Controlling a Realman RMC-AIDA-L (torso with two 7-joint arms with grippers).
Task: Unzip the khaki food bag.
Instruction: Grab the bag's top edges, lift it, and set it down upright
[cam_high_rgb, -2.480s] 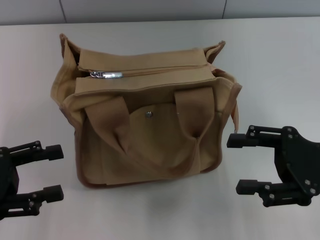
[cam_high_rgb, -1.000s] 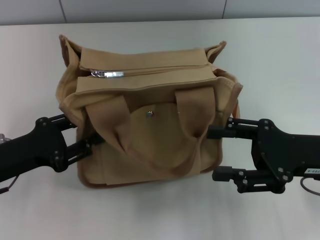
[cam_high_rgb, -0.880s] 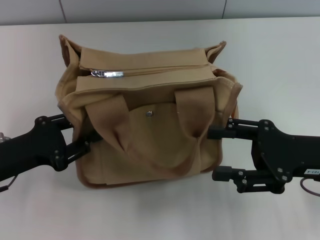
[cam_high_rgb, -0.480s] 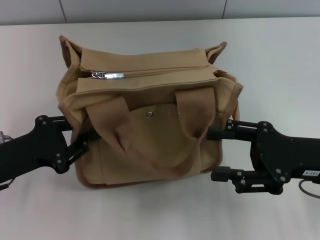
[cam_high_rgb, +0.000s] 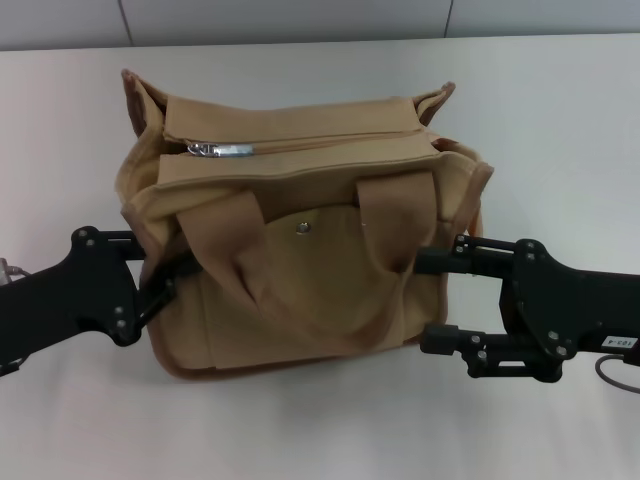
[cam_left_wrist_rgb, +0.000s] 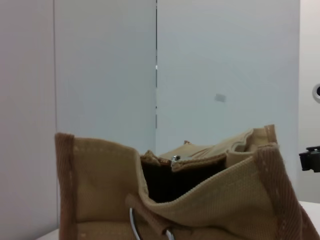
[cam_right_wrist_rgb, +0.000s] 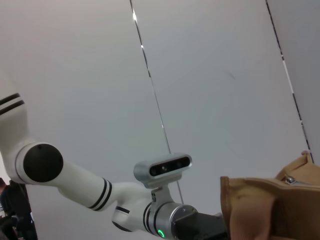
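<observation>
The khaki food bag (cam_high_rgb: 300, 240) stands in the middle of the white table, its two strap handles folded down over the front pocket with the metal snap (cam_high_rgb: 302, 228). Its top zipper is shut, and the silver pull (cam_high_rgb: 222, 150) lies at the bag's left end. My left gripper (cam_high_rgb: 150, 265) is nearly shut, its fingers against the bag's left end low down. My right gripper (cam_high_rgb: 435, 300) is open beside the bag's right end, its upper finger touching the bag. The left wrist view shows the bag's end (cam_left_wrist_rgb: 200, 200) close up.
The white table (cam_high_rgb: 560, 120) reaches to a pale wall at the back. The right wrist view shows a bag corner (cam_right_wrist_rgb: 270, 210) and the left arm's wrist camera (cam_right_wrist_rgb: 162, 167).
Both grippers came in from the sides to the bag's two ends. In the last half second the bag shifted slightly right, with the left gripper against it.
</observation>
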